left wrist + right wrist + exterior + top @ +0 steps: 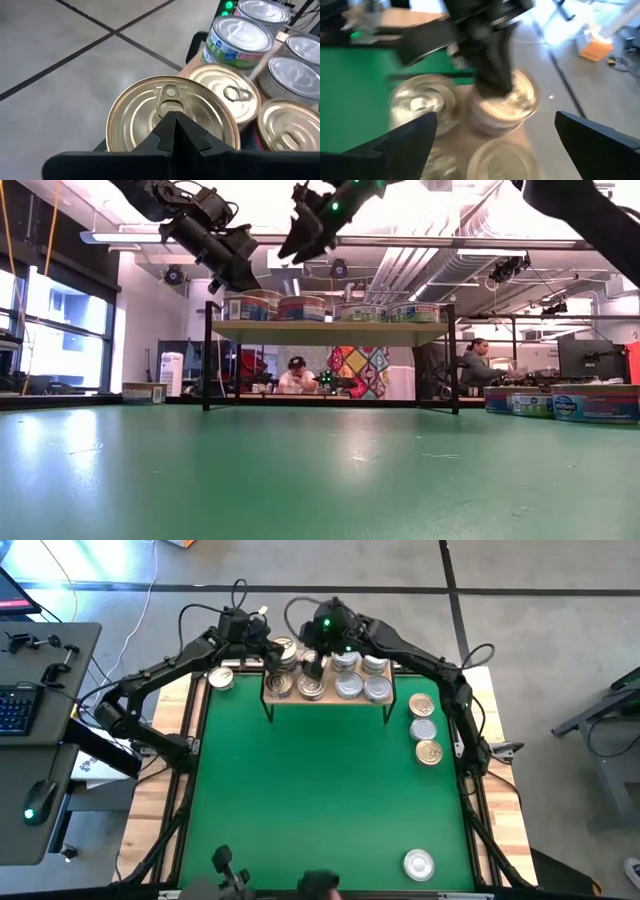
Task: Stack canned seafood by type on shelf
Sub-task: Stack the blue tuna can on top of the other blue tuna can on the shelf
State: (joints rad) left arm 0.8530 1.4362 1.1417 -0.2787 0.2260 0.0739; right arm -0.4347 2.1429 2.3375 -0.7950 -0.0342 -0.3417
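Observation:
The shelf (330, 701) stands at the table's far edge and carries several cans of seafood (347, 687), gold lids at its left, silver lids (239, 35) at its right, some stacked. My left gripper (270, 648) is shut and slants down over a gold-lidded can (145, 107) at the shelf's far left corner. My right gripper (497, 140) is open wide in the air above the shelf's cans, touching none. In the low view both grippers (245, 280) (295, 245) hang over the shelf's left end (230, 330). My left gripper's shut fingertips (172, 122) stand over the middle of the gold can's lid (170, 100), coming from above at a slant. The can sits upright among the other cans on the shelf. Whether the tips press on the lid or hover just above it, I cannot tell.
Loose cans lie on the green table: a gold one (221, 678) left of the shelf, three in a row (423, 730) to its right, a silver one (418, 863) near the front right. People sit at desks in the room beyond (296, 375).

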